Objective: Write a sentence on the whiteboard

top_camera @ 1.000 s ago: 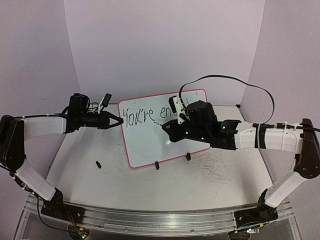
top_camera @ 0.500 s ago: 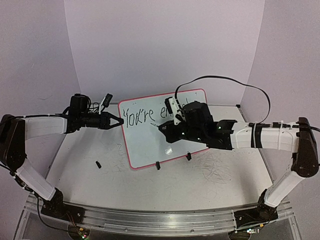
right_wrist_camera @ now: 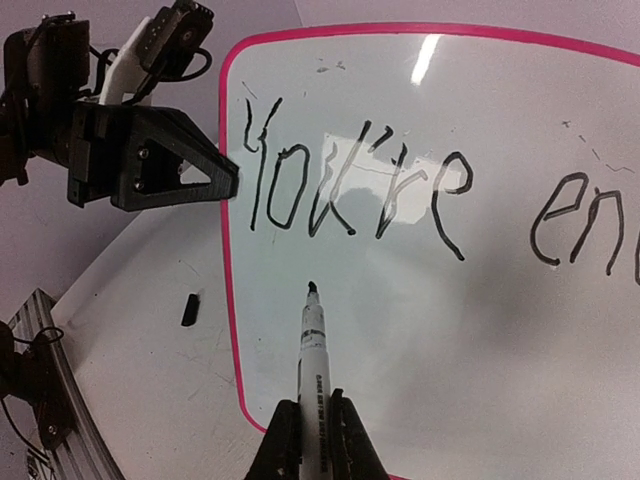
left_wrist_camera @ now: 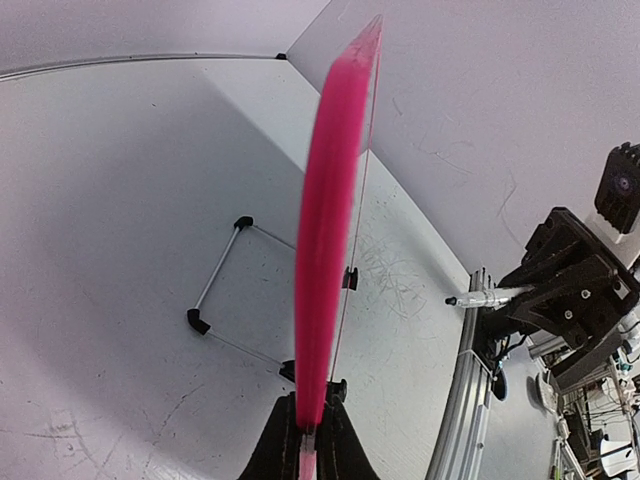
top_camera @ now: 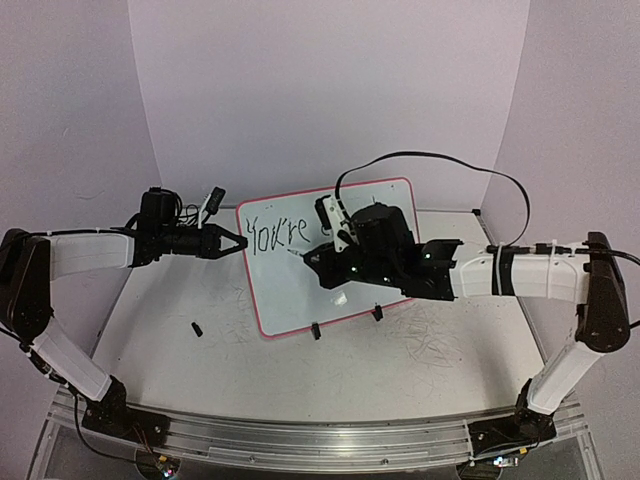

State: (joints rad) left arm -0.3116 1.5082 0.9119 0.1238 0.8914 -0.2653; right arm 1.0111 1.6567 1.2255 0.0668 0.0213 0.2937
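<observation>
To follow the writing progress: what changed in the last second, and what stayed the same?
The right gripper, shut on the marker, moved left across the whiteboard, from over "en" to below "You're". Nothing was grasped or released. The left gripper stays clamped on the board's left rim. The whiteboard did not move, and the sentence shows no new letters.

- The whiteboard [right_wrist_camera: 480, 330] ahead of the right claw [right_wrist_camera: 314, 415] is glossy and catches a bright glare; its pink rim [left_wrist_camera: 325, 250] looks like smooth plastic.
- The marker [right_wrist_camera: 313, 350] gripped in that claw has a smooth white plastic barrel.
- The left claw [top_camera: 232, 243], clamped on the rim, is matt black plastic.
- The worktop [top_camera: 400, 350] below both claws is matt white, scratched and scuffed.
</observation>
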